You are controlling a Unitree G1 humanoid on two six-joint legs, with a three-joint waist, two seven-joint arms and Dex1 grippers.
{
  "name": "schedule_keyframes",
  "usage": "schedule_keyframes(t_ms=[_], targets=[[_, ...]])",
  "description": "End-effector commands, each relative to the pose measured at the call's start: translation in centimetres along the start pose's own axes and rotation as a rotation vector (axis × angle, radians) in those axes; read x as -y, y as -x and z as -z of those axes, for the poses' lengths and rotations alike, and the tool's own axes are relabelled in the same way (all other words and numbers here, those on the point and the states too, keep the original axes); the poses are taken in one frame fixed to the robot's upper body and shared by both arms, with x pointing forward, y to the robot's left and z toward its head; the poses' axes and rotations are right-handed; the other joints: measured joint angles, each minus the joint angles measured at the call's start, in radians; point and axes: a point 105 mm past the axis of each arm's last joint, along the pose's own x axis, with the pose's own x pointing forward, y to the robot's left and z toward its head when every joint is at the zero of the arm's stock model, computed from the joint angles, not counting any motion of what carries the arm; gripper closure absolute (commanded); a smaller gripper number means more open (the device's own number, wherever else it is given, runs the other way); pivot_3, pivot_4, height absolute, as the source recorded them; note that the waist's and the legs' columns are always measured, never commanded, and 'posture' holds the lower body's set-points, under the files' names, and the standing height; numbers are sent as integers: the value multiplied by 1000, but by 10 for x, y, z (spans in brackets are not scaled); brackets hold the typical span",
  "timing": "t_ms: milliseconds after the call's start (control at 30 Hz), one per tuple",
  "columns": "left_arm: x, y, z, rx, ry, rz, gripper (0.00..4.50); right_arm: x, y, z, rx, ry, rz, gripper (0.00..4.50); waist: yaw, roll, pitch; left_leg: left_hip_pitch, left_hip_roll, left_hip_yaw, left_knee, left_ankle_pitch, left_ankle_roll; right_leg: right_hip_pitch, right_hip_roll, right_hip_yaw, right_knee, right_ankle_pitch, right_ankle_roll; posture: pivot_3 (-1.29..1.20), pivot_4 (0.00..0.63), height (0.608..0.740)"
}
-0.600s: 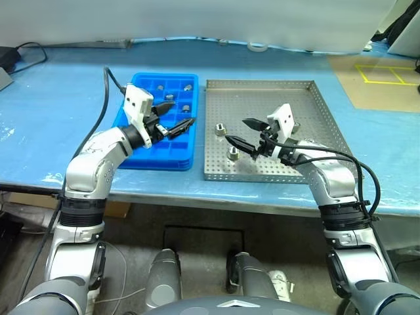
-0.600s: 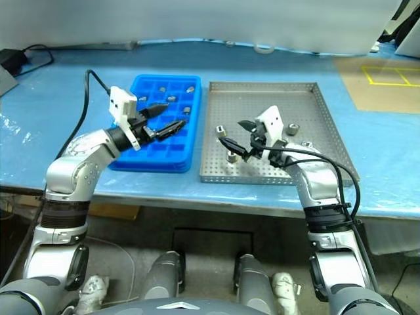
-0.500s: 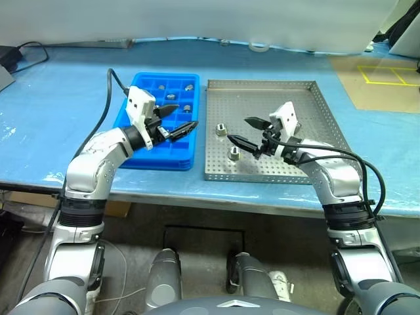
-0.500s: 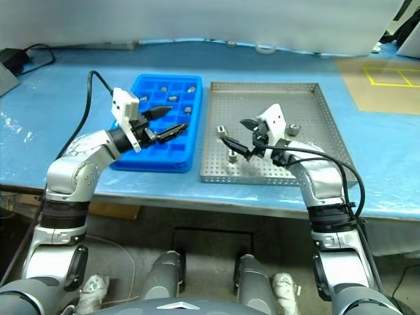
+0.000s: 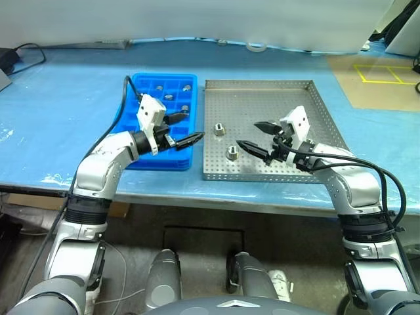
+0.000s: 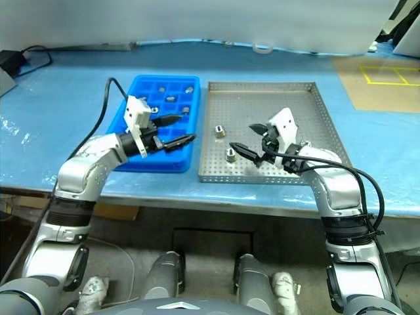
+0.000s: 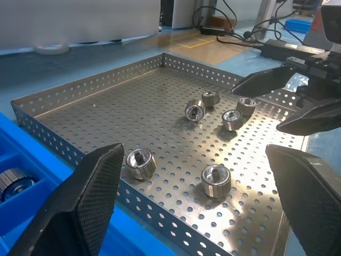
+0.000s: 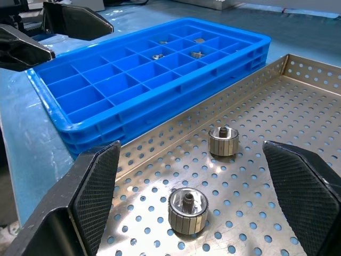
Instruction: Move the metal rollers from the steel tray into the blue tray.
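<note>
The steel tray (image 5: 262, 98) lies at centre right, with two metal rollers (image 5: 219, 129) (image 5: 232, 153) showing near its left side. The left wrist view shows several rollers (image 7: 140, 162) spread over its perforated floor. My right gripper (image 5: 247, 134) hovers open above the tray, just right of those two rollers, holding nothing. The blue tray (image 5: 157, 164) lies left of the steel one, and several rollers (image 5: 169, 97) sit in its far compartments. My left gripper (image 5: 195, 126) is open and empty over the blue tray's near right corner, pointing toward the steel tray.
A roll of tape (image 5: 256, 47) lies at the table's far edge. A black cable (image 5: 20, 52) runs at the far left. Yellow table markings (image 5: 384, 73) lie to the far right. The table's front edge (image 5: 197, 193) runs close to both trays.
My left gripper has shifted right and nearer, from over the blue tray to its right edge. My right gripper has drifted slightly right. Both stay open.
</note>
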Motion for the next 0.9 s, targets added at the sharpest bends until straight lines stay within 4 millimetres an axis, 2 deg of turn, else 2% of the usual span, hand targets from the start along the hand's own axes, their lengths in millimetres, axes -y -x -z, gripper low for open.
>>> schedule_keyframes(t_ms=[33, 333, 467, 733, 900], targets=[[7, -1, -7, 17, -42, 36, 0, 4, 2, -17, 46, 46, 19, 17, -1, 0, 0, 0, 0, 0, 0, 0, 0, 0, 0, 0, 0, 0, 0, -30, 150, 740], [-2, 10, 12, -68, -107, -1, 0, 11, 0, -12, 28, 64, 71, 17, -14, 0, 0, 0, 0, 0, 0, 0, 0, 0, 0, 0, 0, 0, 0, -25, 150, 740], [-4, 12, 13, -50, -90, -18, 0, 10, -1, -10, 21, 64, 66, 17, -15, 0, 0, 0, 0, 0, 0, 0, 0, 0, 0, 0, 0, 0, 0, -25, 150, 740], [-1, 8, 11, -32, -83, -11, 0, 9, -2, -11, 22, 63, 57, 17, -16, 0, 0, 0, 0, 0, 0, 0, 0, 0, 0, 0, 0, 0, 0, -16, 150, 740], [-3, 0, 0, 4, -51, 19, 0, 1, -10, -12, 9, 94, -11, 17, -17, 0, 0, 0, 0, 0, 0, 0, 0, 0, 0, 0, 0, 0, 0, -32, 150, 740]])
